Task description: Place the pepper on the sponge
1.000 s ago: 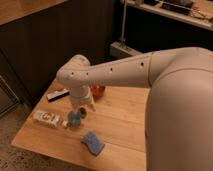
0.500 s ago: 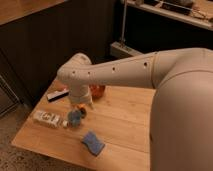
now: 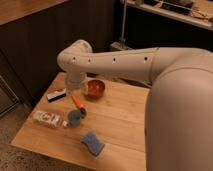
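Note:
The pepper (image 3: 78, 103) is small and orange-red with a dark stem end. It lies on the table below the arm's wrist, its stem end just above a small blue cup. My gripper (image 3: 75, 95) is well above the pepper, mostly hidden by the white wrist, and is part open, not holding the pepper. The sponge (image 3: 93, 143), flat and blue, lies on the wooden table (image 3: 125, 125) near the front edge, a hand's width below and right of the pepper.
A round orange-red bowl (image 3: 95, 88) stands just right of the gripper. The blue cup (image 3: 75, 118) sits below the pepper. A clear bottle (image 3: 47, 119) lies at the left, and a black-and-white object (image 3: 56, 95) lies behind it. The big white arm covers the right side.
The wrist has shifted slightly, and more of the pepper shows beneath it than a second ago. Cup, bowl, bottle and sponge have stayed put.

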Robot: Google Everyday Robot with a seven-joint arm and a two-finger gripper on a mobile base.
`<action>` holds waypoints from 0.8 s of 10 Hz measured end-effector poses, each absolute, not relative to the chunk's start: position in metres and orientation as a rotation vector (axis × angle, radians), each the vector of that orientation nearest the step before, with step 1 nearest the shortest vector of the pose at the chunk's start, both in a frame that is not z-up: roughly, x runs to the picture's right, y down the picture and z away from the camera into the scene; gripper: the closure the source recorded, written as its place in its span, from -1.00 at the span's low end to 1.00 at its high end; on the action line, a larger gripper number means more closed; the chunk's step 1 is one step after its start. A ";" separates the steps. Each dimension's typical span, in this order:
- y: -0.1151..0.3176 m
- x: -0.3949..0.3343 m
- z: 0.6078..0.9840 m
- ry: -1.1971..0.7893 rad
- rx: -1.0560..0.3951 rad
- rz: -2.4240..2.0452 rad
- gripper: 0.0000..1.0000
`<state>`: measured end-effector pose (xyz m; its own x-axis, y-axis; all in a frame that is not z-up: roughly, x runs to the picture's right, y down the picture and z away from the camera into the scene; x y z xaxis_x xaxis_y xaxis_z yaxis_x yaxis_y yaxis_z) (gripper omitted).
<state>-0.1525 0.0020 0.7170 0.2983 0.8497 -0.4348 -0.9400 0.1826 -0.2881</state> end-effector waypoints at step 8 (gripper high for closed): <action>-0.005 -0.193 0.825 0.309 -0.612 1.141 -0.30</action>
<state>-0.1935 -0.0046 0.8250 0.3987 0.7514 -0.5258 -0.9140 0.2786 -0.2949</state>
